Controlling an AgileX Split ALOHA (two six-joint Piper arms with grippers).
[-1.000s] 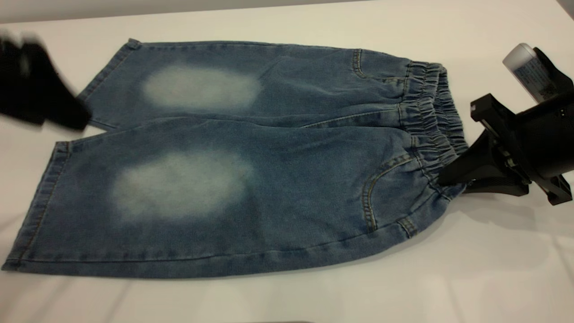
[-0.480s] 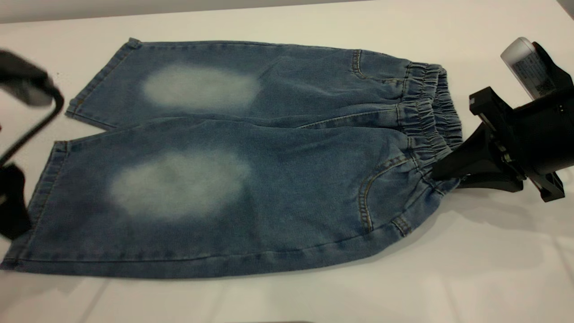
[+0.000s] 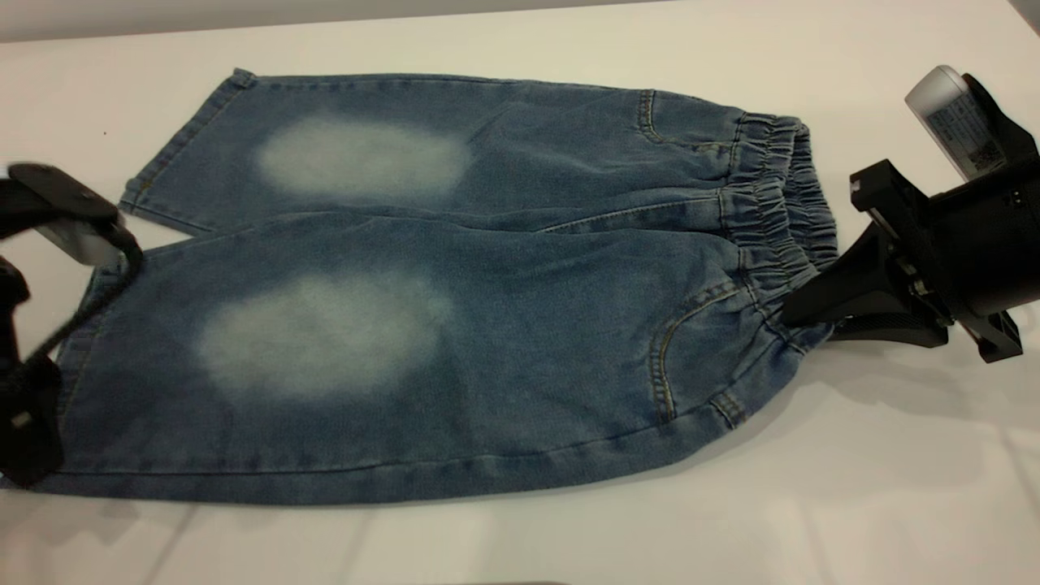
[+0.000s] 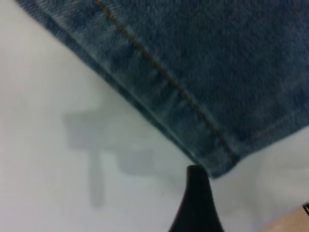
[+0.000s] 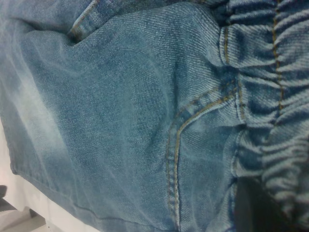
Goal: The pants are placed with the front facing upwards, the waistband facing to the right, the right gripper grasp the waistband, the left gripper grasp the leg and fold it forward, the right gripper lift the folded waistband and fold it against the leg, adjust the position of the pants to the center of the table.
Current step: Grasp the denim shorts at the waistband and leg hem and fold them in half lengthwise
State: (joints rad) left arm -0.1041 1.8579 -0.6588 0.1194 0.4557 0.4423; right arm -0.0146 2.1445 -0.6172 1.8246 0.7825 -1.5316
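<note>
Blue denim pants (image 3: 487,309) lie flat on the white table (image 3: 812,487), front up, legs to the left. The gathered waistband (image 3: 780,211) is at the right. My right gripper (image 3: 800,313) is shut on the waistband's near corner, and the fabric bunches round its dark finger (image 5: 248,208) below the pocket seam (image 5: 193,116). At the outer corner of the near leg's hem is my left gripper (image 3: 32,422). In its wrist view one black fingertip (image 4: 195,198) sits just off the hem corner (image 4: 212,159), and the jaws stand wide apart with nothing between them.
The far leg (image 3: 366,154) lies flat beside the near one. A cable loops from the left arm (image 3: 57,203) over the near leg's hem. Bare table surrounds the pants at front and right. The table's far edge (image 3: 325,20) is at the top.
The left arm swept from beside the far leg's hem to the near leg's outer hem corner. The right gripper shifted slightly left with the waistband corner.
</note>
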